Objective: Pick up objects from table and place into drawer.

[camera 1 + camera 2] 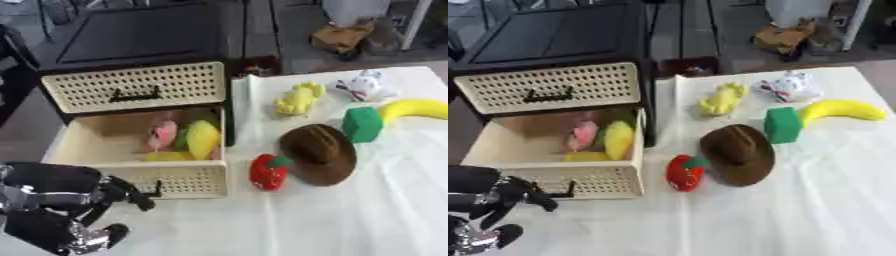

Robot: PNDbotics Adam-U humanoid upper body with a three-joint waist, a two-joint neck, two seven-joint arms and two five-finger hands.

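Toys lie on a counter [350,220] with a white cloth over it. At the left stands a cream basket chest with two drawers. The top drawer [133,86] is shut. The bottom drawer [140,150] is pulled out, and soft toys sit inside it: a pink one [162,134], a yellow one [203,138] and a bit of green between them. What each toy is cannot be made out, and the drawer's front wall hides their lower parts. The left hand [66,200] shows at the lower left corner, just before the drawer's front and close to its black handle [158,188]. Part of the hand is cut off by the edge. Its fingers [131,195] are bent and hold nothing. The right hand is not seen. On the cloth, a red strawberry [268,172] lies beside a brown hat [318,153]. A green block [361,124] touches the end of a banana [420,108]. A yellow toy [299,98] and a white toy [365,86] lie farther back. The banana lies close to the right edge. The near part of the cloth is bare, with room to move.
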